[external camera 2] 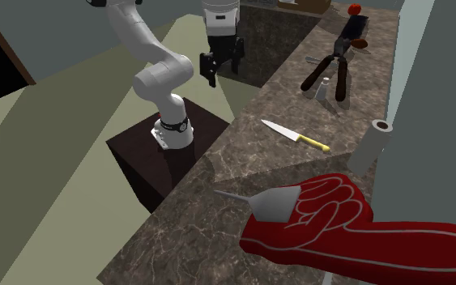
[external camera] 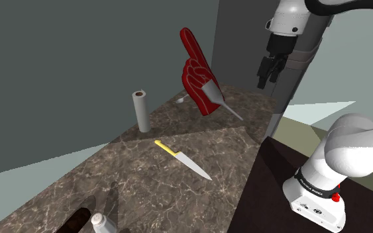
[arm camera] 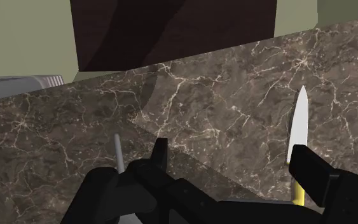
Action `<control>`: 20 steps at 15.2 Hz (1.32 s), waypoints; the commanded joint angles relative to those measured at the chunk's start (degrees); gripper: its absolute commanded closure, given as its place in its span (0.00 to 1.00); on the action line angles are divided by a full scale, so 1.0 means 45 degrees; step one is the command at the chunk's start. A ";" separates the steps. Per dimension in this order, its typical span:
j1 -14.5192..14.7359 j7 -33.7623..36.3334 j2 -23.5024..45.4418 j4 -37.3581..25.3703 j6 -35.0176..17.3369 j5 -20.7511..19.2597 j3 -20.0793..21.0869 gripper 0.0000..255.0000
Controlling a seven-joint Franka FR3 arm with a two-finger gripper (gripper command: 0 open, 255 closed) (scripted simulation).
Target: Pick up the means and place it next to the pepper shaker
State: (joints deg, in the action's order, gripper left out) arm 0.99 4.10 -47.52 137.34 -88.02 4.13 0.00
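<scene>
Containers: white shaker beside the dark brown handles of a hinged tool at the near end of the marbled counter (external camera: 178, 192), contents not visible. Arm rises from the dark box stand (external camera: 277, 172) and bends over the counter's edge, hand pointing down. The gripper (external camera: 269, 73) (external camera 2: 219, 66) (arm camera: 229, 149) hangs high above the surface, fingers spread wide, nothing between them but bare counter. The red hand (external camera: 195, 73) (external camera 2: 339, 235), a big foam-style pointing hand, is at the far end near the wall. Its long axis is tilted, finger up and toward the wall (contact with the wall unclear). A grey spatula (external camera: 211, 89) (external camera 2: 279, 202) sits against its palm, thin handle aimed at the counter edge below the gripper. Yellow-handled knife (external camera: 181, 159) lies flat mid-counter and a paper towel roll (external camera: 140, 111) stands upright by the wall.
</scene>
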 commanded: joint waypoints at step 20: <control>-0.0232 -0.4597 0.5846 0.1676 -0.9301 -0.1395 -0.2668 0.00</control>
State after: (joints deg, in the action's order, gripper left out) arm -0.07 -15.30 -22.87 145.08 -127.83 -2.15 -11.31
